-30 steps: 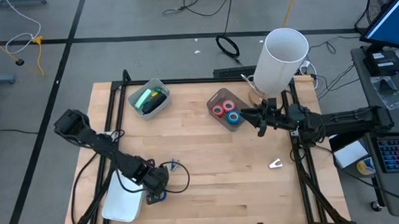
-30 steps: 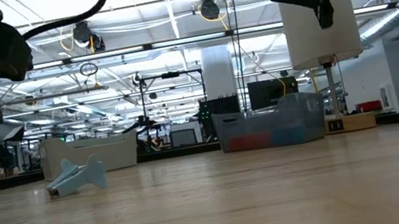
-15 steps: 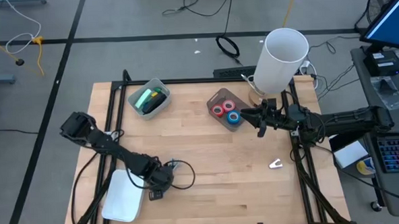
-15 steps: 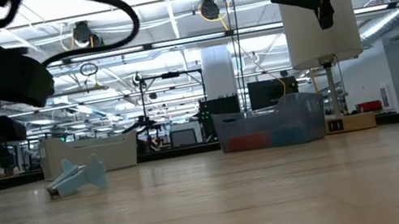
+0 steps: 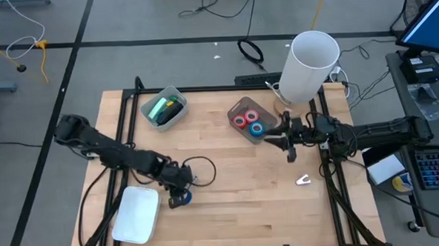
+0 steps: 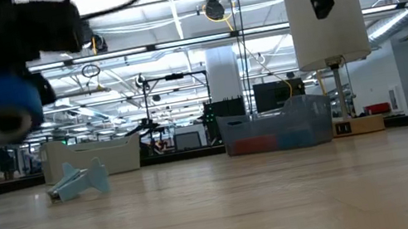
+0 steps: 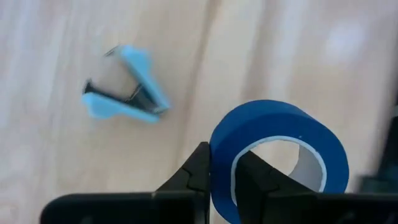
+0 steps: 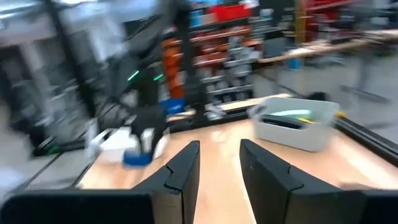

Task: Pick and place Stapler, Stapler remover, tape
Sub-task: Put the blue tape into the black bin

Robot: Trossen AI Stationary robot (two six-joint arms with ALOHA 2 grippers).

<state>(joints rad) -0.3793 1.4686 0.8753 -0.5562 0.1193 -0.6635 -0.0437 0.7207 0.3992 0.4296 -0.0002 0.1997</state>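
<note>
One blue tape roll [image 7: 278, 158], pinched by its wall in our left gripper [image 5: 180, 198] clear of the table for carrying, then the rolls' bin [image 5: 243, 111], then our right gripper [image 5: 288, 149], empty, fingers apart.

Table [image 5: 229, 174]: pale wood planks, smooth, matt. Tape [image 7: 280, 155]: blue, matt outside, pale inner core. Remover [image 7: 124, 84]: light blue plastic, metal claws. Bins [image 5: 163, 108]: translucent grey plastic. Fingers [image 7: 196, 171]: matt black.
</note>
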